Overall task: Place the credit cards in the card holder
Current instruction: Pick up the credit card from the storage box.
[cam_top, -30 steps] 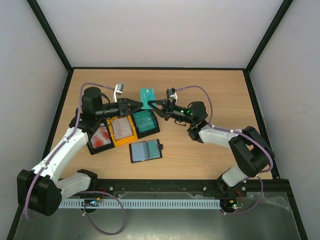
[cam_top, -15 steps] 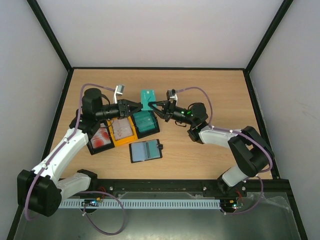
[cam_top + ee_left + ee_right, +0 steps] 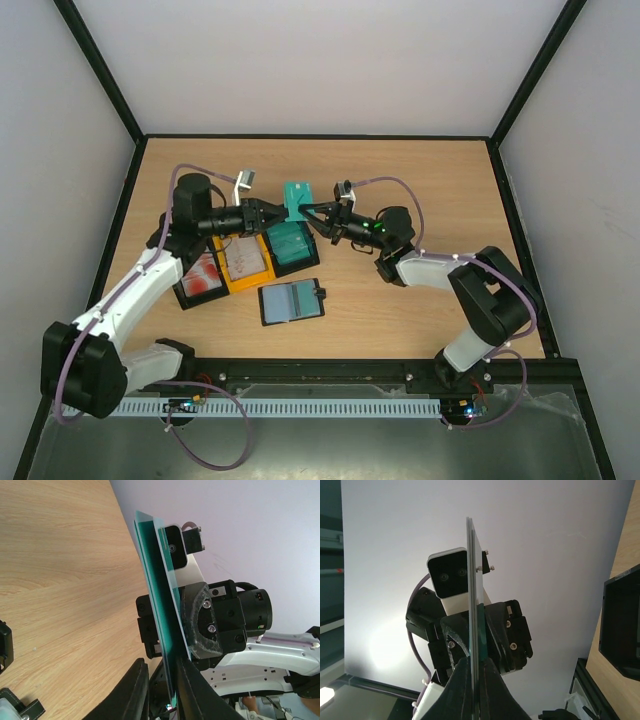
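Observation:
A teal credit card (image 3: 296, 193) stands on edge above the table, held between my two grippers. My right gripper (image 3: 310, 213) is shut on it; in the right wrist view both fingers of the right gripper (image 3: 475, 661) press on the card (image 3: 469, 555), seen edge-on. My left gripper (image 3: 281, 212) faces it. In the left wrist view the card (image 3: 155, 580) sits between the fingers of the left gripper (image 3: 161, 662), touching the right finger, with a gap to the left finger. The black card holder (image 3: 291, 301) lies open on the table in front of the trays.
A row of trays sits under the left arm: a black one with red-and-white cards (image 3: 200, 277), a yellow one with whitish cards (image 3: 245, 262), and a black one with teal cards (image 3: 290, 244). Black frame rails border the table.
The left arm has shifted slightly right and its fingers have narrowed around the teal card. The card sits a touch lower. The right gripper keeps its hold.

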